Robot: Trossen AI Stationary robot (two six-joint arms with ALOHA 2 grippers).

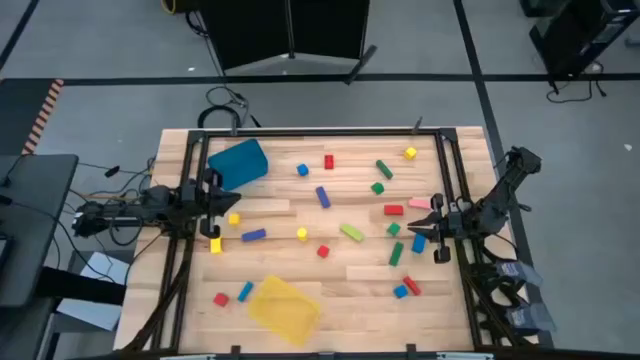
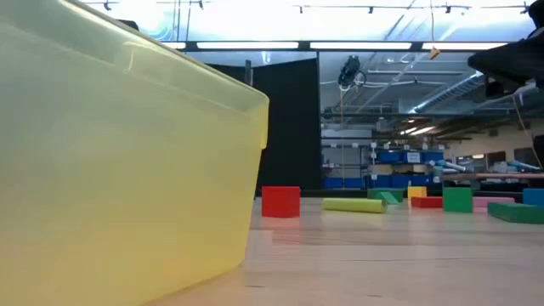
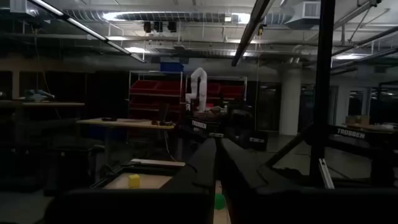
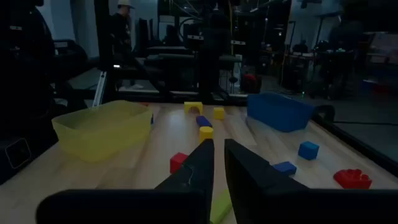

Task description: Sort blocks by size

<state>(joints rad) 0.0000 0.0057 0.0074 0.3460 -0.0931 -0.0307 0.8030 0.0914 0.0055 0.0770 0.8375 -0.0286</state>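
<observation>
Small solid-coloured blocks (image 1: 351, 232) lie scattered flat on the wooden counter (image 1: 330, 300) beyond the translucent yellow plastic tray (image 1: 284, 305), bars pointing every which way. Left gripper (image 1: 214, 208) and right gripper (image 1: 428, 229) (both empty) hover at opposite counter edges, the left's fingers shut, the right's slightly open.
</observation>
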